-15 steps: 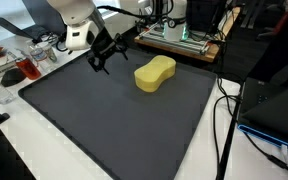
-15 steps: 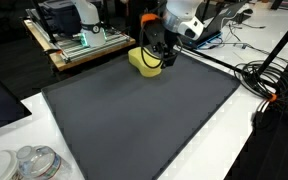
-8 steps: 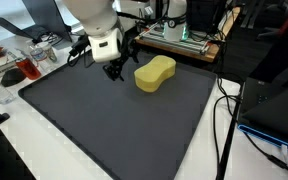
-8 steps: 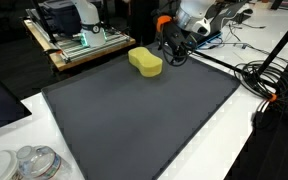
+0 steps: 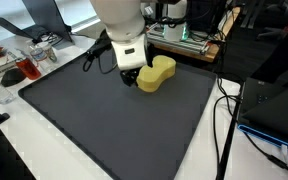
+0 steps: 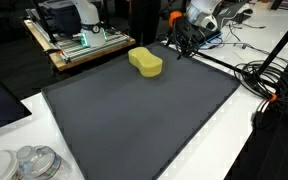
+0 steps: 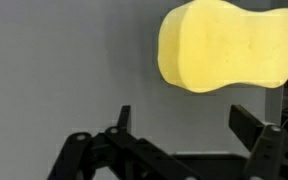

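A yellow, peanut-shaped sponge (image 5: 158,71) (image 6: 146,61) lies on the dark grey mat (image 5: 104,120) (image 6: 134,115) near its far edge. My gripper (image 5: 130,76) (image 6: 181,46) hangs well above the mat beside the sponge, open, with nothing between its black fingers. In the wrist view the sponge (image 7: 229,45) fills the upper right. My gripper (image 7: 187,125) sits below it, apart from it, and bare mat shows between the fingers (image 7: 249,122). In an exterior view the white arm (image 5: 122,25) hides the sponge's near-left end.
Clear containers (image 5: 24,65) stand on the white table beside the mat. A wooden board with equipment (image 5: 184,40) (image 6: 79,45) stands behind the mat. Cables (image 5: 224,110) (image 6: 269,80) run along one side. Plastic tubs (image 6: 29,162) sit at the table's corner.
The arm has swung along the mat's far edge, carrying the open gripper to a spot right beside the sponge. The sponge has not moved.
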Controlling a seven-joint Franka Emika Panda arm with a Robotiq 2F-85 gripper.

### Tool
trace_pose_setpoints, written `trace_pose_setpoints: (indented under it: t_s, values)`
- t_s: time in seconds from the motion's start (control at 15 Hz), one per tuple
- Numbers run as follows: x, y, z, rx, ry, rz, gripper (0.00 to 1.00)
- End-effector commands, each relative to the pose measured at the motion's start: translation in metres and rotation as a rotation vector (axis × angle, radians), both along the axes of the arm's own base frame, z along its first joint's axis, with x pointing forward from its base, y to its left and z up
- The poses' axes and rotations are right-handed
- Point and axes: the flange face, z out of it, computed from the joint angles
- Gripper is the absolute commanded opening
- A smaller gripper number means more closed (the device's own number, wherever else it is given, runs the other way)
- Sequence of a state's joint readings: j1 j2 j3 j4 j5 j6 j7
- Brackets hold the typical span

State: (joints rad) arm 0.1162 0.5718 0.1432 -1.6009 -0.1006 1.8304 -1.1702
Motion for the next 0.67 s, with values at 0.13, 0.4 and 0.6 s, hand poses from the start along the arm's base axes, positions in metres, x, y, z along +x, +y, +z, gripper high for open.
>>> trace_pose_setpoints:
  t_s: [0.13, 0.4, 0.6]
  values:
    - [-0.015, 0.049, 0.016, -0.131, -0.056, -0.216, 1.0]
    - [-0.031, 0.082, 0.021, -0.243, -0.158, -0.366, 1.0]
    - [-0.042, 0.092, 0.03, -0.33, -0.238, -0.473, 1.0]
